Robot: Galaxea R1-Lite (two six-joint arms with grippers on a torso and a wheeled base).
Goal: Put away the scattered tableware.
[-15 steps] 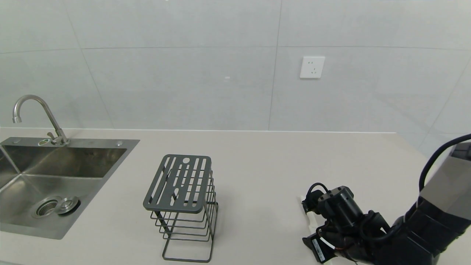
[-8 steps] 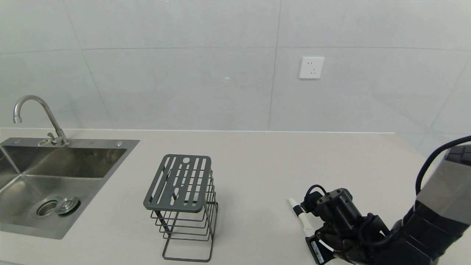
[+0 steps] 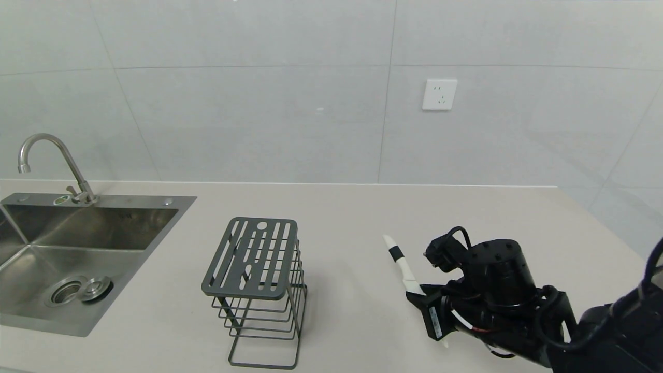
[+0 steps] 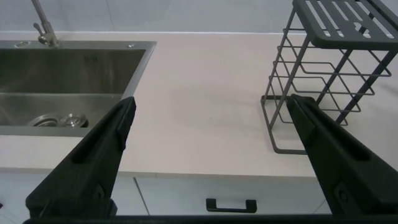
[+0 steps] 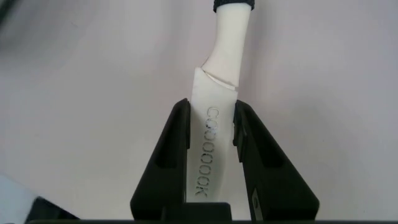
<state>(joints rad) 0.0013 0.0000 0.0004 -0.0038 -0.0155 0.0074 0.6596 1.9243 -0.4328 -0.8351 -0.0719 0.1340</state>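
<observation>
Head above counter (image 3: 357,217), left wrist low sharing rack (image 3: 252,257), right wrist hugging knife (image 5: 217,93)

The sink (image 3: 106,228) is set in the left end of the table (image 3: 362,212), with the tap (image 3: 77,178) at its rear rim. The rack (image 3: 252,258) stands on the table right of the sink, near the front edge. Right of the rack, the knife (image 3: 401,261) sits clamped in the right gripper (image 5: 211,118), its free end pointing back and left. The socket (image 3: 439,94) is on the wall behind.
</observation>
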